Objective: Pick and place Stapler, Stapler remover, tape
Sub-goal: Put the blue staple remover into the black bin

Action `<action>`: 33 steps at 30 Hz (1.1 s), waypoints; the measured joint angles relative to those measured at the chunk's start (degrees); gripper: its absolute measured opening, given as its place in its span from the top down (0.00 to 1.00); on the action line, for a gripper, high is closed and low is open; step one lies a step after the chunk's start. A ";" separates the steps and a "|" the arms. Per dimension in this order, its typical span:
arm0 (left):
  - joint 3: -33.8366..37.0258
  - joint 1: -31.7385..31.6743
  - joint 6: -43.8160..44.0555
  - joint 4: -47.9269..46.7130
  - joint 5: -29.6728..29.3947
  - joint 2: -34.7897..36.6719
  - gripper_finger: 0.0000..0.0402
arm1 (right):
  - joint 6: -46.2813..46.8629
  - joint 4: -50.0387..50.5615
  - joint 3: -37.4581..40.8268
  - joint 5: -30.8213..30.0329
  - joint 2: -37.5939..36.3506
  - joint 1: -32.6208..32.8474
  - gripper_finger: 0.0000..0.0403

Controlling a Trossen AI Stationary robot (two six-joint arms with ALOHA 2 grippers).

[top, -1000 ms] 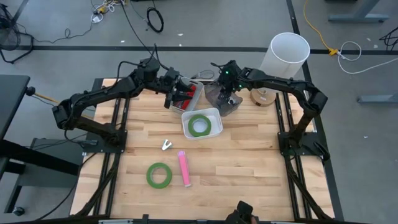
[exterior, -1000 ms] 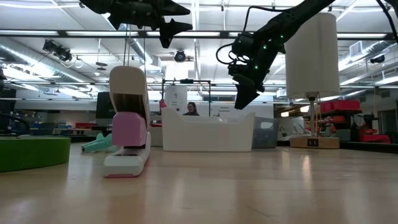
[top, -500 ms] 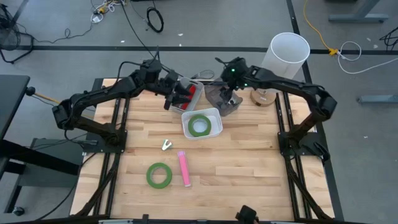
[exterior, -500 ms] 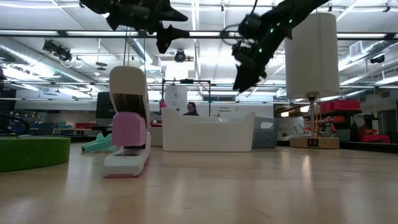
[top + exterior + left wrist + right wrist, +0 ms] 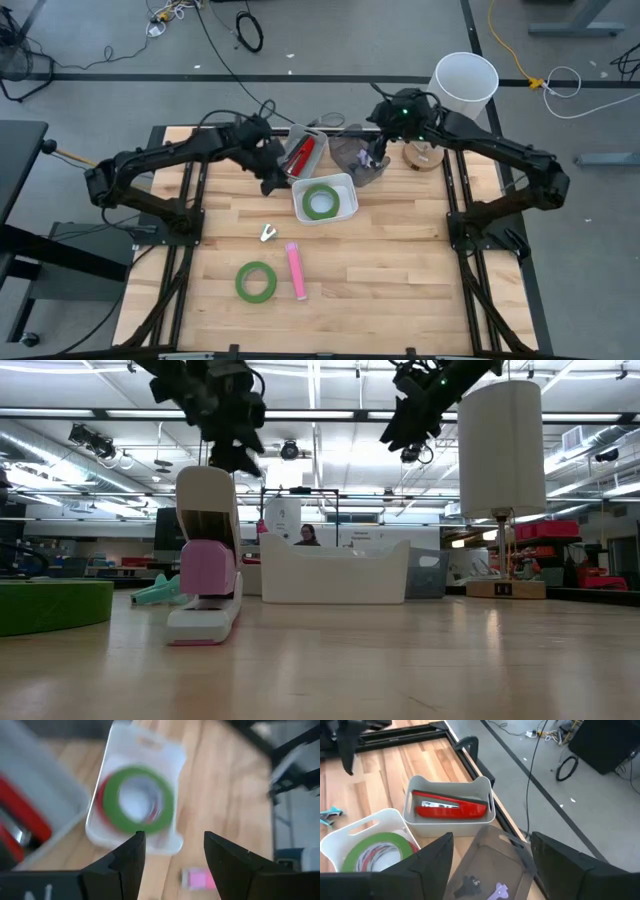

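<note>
Green tape, in bin: roll lies flat in the white bin, a red roll under it; sits just ahead of and below the left jaws, well below the right jaws.
Green tape, loose: 2nd roll flat on the table, well apart from both grippers, on the near side.
Pink stapler: just beside the loose roll, w/ its arm tipped up in low view; not yet picked.
Stapler remover: small teal/silver piece btwn white bin and loose roll, bare table round it.
Red stapler: already in the grey bin, beside the left jaws.
Clear bin: right under the right jaws; holds small purple + dark bits, can't tell what they are.
Left gripper: fingers parted a fair way, nothing btwn them; hangs by the white bin's far-left corner.
Right gripper: fingers spread wide, holding nothing; raised above the clear bin.
Lamp: white shade behind the right arm.
Risk 1: remover is small + low, so jaws may scrape wood or pinch it askew, then drop it.
Risk 2: stapler's arm is hinged up, so a grip on the arm alone could let the base swing.
Risk 3: bins are crowded; a low pass by the left arm could nudge the white bin.
</note>
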State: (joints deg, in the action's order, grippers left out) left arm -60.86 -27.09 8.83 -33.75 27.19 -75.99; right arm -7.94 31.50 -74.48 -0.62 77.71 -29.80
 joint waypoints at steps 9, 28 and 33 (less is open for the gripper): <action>0.00 7.64 9.58 -11.91 -10.48 0.00 0.49 | 0.00 -0.57 -0.02 -0.19 0.51 2.25 0.37; 0.52 18.58 31.16 -20.25 -20.73 -4.62 0.49 | 0.59 -3.05 -0.02 0.13 0.47 3.17 0.39; 0.52 20.78 33.60 -20.82 -23.55 -8.38 0.49 | 0.59 -3.32 -0.02 0.11 0.47 3.17 0.39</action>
State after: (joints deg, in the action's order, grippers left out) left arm -60.34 -6.31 42.43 -54.57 3.64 -84.36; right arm -7.35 28.18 -74.50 -0.51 78.17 -26.63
